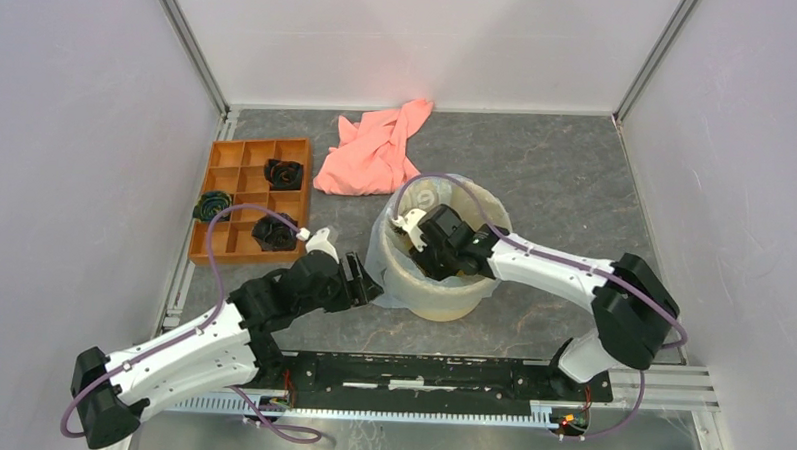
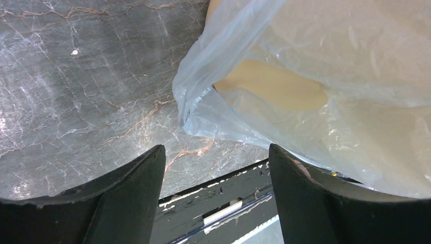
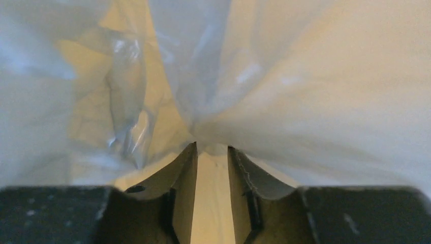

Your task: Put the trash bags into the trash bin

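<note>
Broadly, we are at the stage of seating the bag in the bin rather than fetching it. On the grey table (image 1: 576, 181) the cream bin (image 1: 452, 305) stands near the middle front. The thin bluish bag (image 1: 381, 259) is draped over it, part of the film down inside and part hanging over the rim on the side nearer the left arm, where a loose lip spills down the outer wall towards the table top. Our right gripper (image 3: 212, 146) is reached down inside the bin with its jaws drawn close together. From its wrist view a gather of film runs straight into the narrow gap at the tips, so we judge it is pinched on the bag, holding it low in the bin. Our left gripper (image 2: 216, 147) sits outside, low beside the bin wall, jaws wide apart and holding nothing. The hanging lip of the bag lies just ahead of it and a little to its right, near but not touching the fingers. The next move, as we read it, calls for the left gripper to go forward, close on that lip and lift it over the rim. It should go gently, since the film looks slippery and could slide out of the pinch.
</note>
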`<state>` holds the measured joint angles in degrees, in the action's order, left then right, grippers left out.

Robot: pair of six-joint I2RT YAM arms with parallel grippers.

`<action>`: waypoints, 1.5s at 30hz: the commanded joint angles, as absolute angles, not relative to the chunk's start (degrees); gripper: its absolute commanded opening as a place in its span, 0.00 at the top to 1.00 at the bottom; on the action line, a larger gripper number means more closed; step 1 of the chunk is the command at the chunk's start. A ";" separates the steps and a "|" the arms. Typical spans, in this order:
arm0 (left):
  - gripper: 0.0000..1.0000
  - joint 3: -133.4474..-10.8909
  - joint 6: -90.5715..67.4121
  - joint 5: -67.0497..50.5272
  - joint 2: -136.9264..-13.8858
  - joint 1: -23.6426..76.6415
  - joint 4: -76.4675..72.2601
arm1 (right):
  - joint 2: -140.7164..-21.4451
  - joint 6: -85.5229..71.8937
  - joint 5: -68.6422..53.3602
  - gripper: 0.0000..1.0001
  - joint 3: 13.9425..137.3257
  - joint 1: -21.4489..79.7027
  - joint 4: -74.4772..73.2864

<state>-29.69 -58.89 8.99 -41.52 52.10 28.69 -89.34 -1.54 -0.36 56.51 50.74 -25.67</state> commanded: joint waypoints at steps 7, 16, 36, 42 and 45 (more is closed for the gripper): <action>0.18 -33.05 -56.45 11.44 -43.75 51.77 28.88 | -75.34 -3.21 4.52 0.46 60.80 50.79 -28.48; 0.17 -32.87 -58.36 11.00 -39.94 51.77 31.96 | -85.31 -4.18 4.71 0.46 59.06 50.84 -24.92; 0.00 -33.31 -57.43 12.42 -38.10 51.77 31.20 | -71.04 -3.98 9.83 0.19 69.70 50.80 -34.58; 0.00 -29.28 -52.22 4.41 -43.11 51.77 15.27 | -61.92 -3.56 10.86 0.09 70.29 50.80 -33.16; 0.00 -28.19 -45.68 2.60 -45.36 51.81 8.26 | -56.90 -2.74 10.55 0.06 67.00 50.80 -29.97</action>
